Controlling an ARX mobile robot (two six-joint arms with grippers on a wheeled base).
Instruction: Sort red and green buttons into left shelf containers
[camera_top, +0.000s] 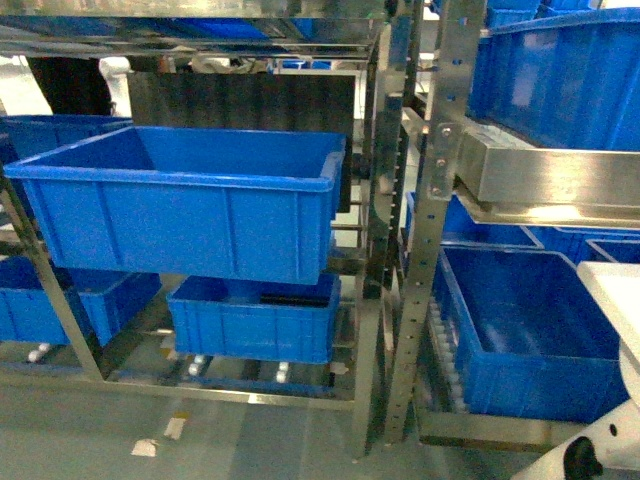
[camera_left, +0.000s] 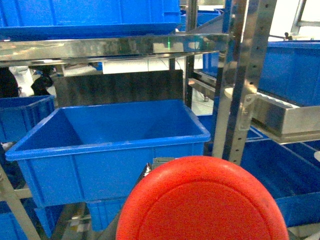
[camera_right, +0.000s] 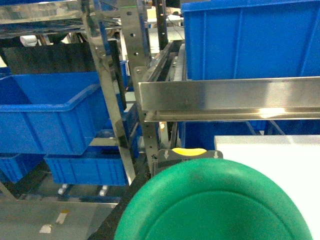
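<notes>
1. Filling the bottom of the left wrist view is a wide red button cap (camera_left: 202, 200), seen close up; the head view does not show it at all.
2. The right wrist view likewise has a green button cap (camera_right: 215, 200) across its lower edge, with a small yellow piece (camera_right: 189, 151) just behind it.
3. Neither wrist view shows the fingers, so I cannot tell whether they are wide or narrow, but they are most likely holding the buttons.
4. The head view alone shows the whole left shelf: a large blue bin (camera_top: 180, 200) on the middle level, open at the top, and a smaller blue bin (camera_top: 255, 318) below it.
5. A steel upright (camera_top: 425, 220) stands just right of the large bin's rim, parting it from the right shelf's bins (camera_top: 520, 330).
6. Above the large bin, open room runs up to the steel rail (camera_left: 110, 47).
7. A white body (camera_top: 615, 300) sits at the right edge.
</notes>
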